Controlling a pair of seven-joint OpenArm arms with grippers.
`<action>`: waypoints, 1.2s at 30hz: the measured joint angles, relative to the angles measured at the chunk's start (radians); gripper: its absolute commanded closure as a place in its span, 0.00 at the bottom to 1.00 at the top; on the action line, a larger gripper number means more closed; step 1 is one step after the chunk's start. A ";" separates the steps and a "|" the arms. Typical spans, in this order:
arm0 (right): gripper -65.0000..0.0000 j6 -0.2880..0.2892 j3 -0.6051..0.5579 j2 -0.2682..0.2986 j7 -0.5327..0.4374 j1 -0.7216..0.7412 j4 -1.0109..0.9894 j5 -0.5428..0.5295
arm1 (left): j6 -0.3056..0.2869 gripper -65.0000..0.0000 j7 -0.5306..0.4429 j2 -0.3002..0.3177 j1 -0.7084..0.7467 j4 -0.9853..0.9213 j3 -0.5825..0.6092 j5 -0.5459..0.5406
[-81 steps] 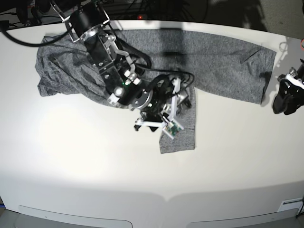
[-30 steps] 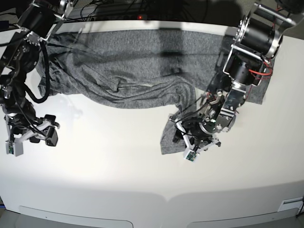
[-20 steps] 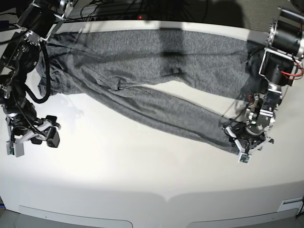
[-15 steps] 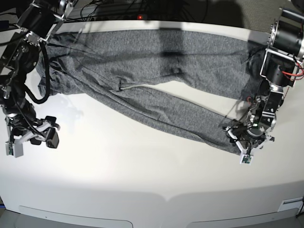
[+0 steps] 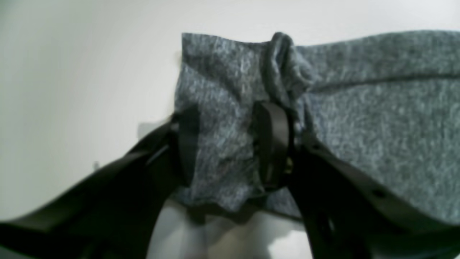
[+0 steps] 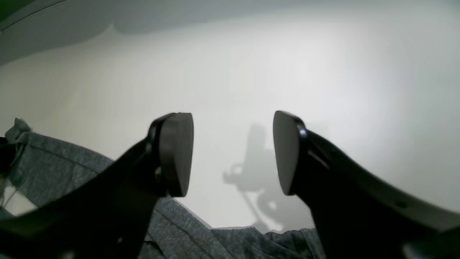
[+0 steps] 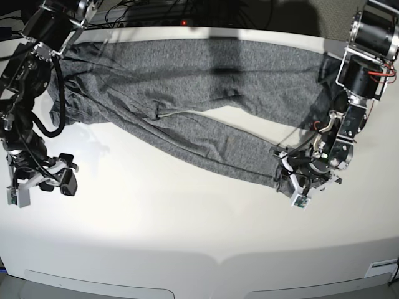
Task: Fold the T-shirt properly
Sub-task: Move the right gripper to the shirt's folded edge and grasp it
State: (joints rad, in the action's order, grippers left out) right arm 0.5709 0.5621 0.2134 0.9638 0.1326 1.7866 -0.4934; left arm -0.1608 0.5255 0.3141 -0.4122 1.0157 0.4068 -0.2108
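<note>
The heather-grey T-shirt (image 7: 187, 81) lies spread along the back of the white table (image 7: 187, 237). One long sleeve (image 7: 218, 146) runs diagonally down to the right. My left gripper (image 7: 294, 180) sits at the sleeve's end, open around the bunched cuff. In the left wrist view the cuff cloth (image 5: 222, 151) lies between the parted black fingers of the left gripper (image 5: 230, 144). My right gripper (image 7: 45, 179) hangs over bare table at the left, apart from the shirt. The right wrist view shows the right gripper (image 6: 231, 151) open and empty, with the shirt's edge (image 6: 54, 169) below it.
Dark cables and equipment (image 7: 187, 12) crowd the table's back edge. The right arm's column (image 7: 37, 68) stands over the shirt's left end. The left arm's motor housings (image 7: 368, 50) rise at the shirt's right end.
The left gripper pulled the sleeve's end far to the right, straightening the sleeve, and has now come back a little leftward with it. The right arm has moved from the middle of the shirt to the left.
</note>
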 measured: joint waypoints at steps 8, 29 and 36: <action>0.46 0.000 0.000 0.000 0.000 0.000 0.000 0.000 | 0.001 0.59 -0.061 0.010 -0.090 0.000 0.000 0.000; 0.46 0.003 0.000 0.000 0.030 0.000 0.000 -0.029 | 0.005 0.36 -0.225 -0.142 -0.207 -0.423 -0.002 -0.121; 0.46 0.003 0.000 0.000 0.030 0.000 0.000 -0.029 | 0.137 1.00 -0.273 -0.143 -0.174 -0.417 -0.004 -0.022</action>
State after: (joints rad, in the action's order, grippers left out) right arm 0.5735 0.5621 0.2134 0.9936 0.1322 1.7870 -0.5228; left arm -0.0242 0.2527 0.1711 -0.5858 0.5983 0.4030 -0.2325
